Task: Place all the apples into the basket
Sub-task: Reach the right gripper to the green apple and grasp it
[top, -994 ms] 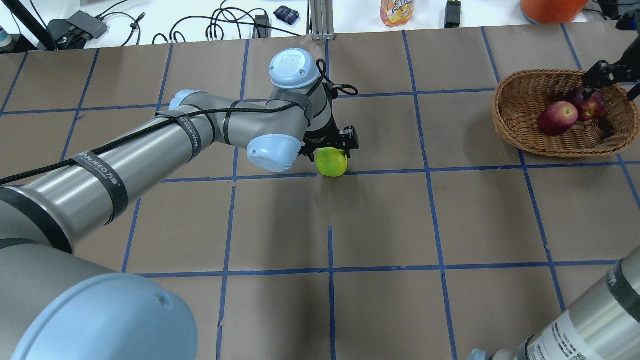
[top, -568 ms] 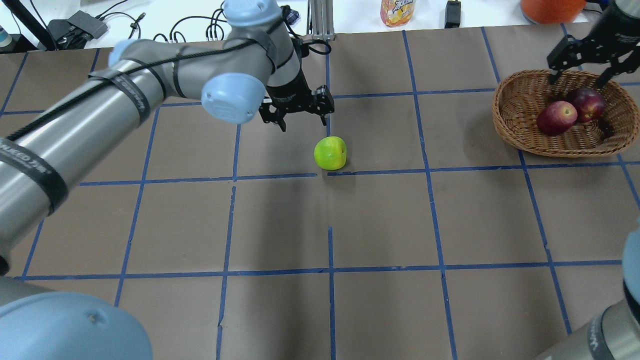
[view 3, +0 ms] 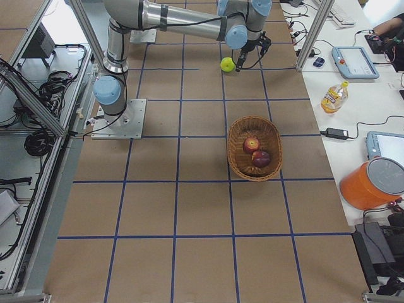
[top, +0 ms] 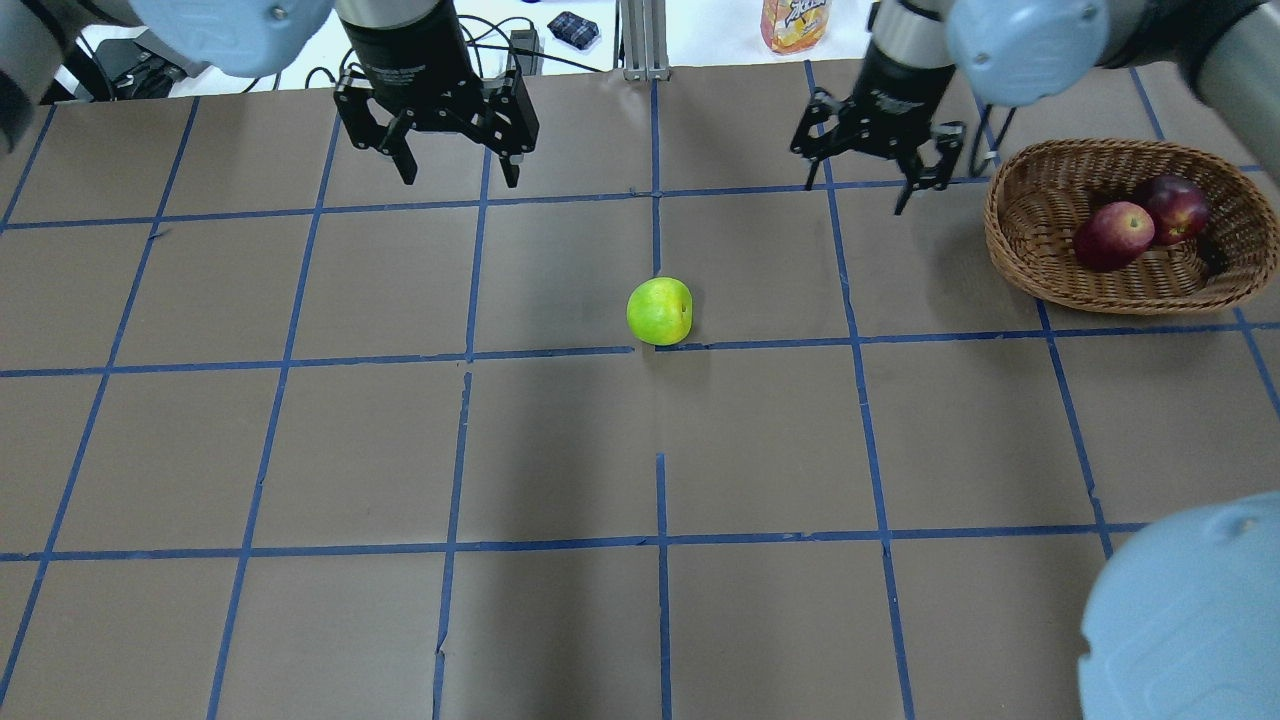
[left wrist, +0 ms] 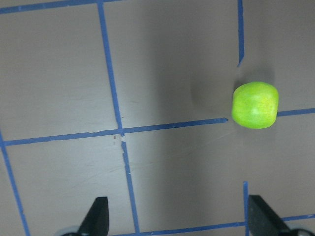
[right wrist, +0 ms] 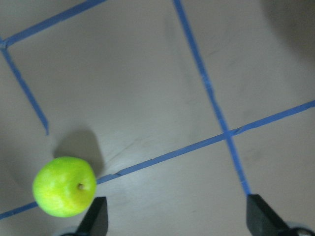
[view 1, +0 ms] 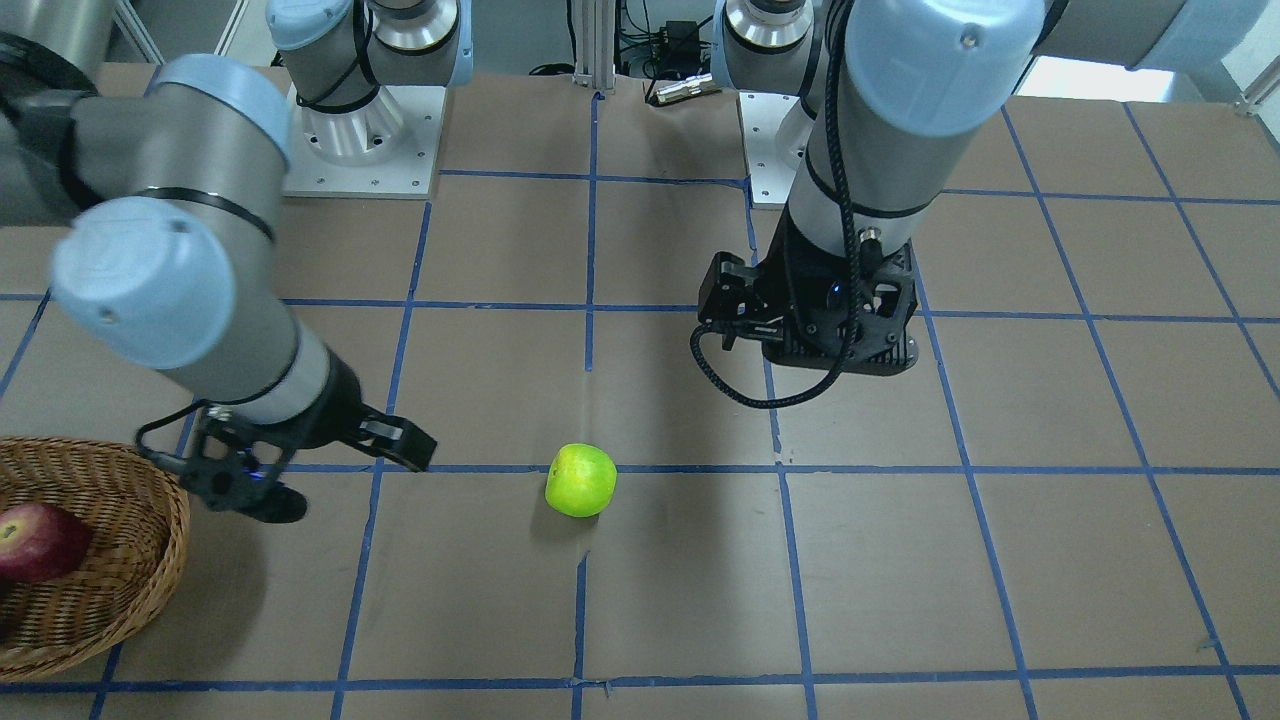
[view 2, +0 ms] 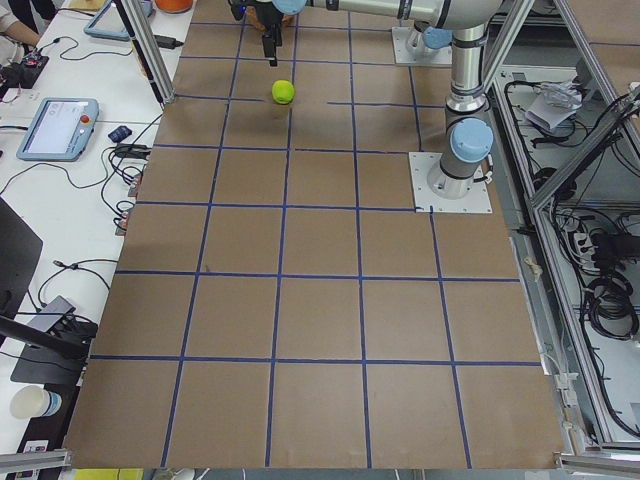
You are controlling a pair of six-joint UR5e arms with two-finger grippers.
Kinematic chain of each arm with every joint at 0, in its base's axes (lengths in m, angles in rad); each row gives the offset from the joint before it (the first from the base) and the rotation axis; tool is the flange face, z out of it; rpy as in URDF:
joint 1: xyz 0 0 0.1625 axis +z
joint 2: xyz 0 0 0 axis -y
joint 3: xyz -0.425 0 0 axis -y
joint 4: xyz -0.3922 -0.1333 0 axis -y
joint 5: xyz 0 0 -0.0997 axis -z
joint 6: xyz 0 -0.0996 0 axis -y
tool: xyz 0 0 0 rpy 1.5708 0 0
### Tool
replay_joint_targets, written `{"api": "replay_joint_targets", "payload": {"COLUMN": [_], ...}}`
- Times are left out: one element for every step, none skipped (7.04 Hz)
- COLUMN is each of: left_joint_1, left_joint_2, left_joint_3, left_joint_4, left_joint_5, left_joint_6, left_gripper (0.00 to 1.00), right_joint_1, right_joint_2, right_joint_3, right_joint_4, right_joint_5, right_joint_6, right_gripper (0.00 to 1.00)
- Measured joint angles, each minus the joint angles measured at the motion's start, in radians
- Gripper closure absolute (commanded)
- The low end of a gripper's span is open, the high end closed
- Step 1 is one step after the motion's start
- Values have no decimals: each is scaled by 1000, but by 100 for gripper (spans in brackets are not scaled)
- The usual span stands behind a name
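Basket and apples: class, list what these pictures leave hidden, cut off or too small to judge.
1. Front-facing view: the basket is cut by the left edge, so only one red apple shows.
2. Front-facing view: the left gripper has its fingers hidden under its own wrist.
3. Right wrist view: the right gripper shows only fingertips; the bottom edge cuts off the rest.
4. Exterior left view: the green apple is too small for detail.
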Motion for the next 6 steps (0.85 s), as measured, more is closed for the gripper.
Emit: {"api": "replay_joint_targets", "payload": {"left_joint_1": [14,38,66,81,87,88], "left_joint_2": [31,55,80,106,126,141], "left_joint_3": [-13,-47,-91,-124,-140,-140], "left_joint_4": [-20,-29,-28,-23,-16,-8], "left_joint_5": [9,10,10,11,12,13], "left_joint_6": [16,24,28,25,25,30], "left_gripper": [0,0,0,0,0,0], "right_joint_1": [85,148,185,206,216,219], "right_joint_2": [39,84,125,157,178,190], "right_joint_3": [0,0,0,-2,-4,-5], "right_joint_4": [-45,-79,-95,-105,-110,-114], "right_joint_5": [3,4,6,20,44,58], "right_joint_6": [122,198,228,239,241,238], "right_gripper": [0,0,0,0,0,0]}}
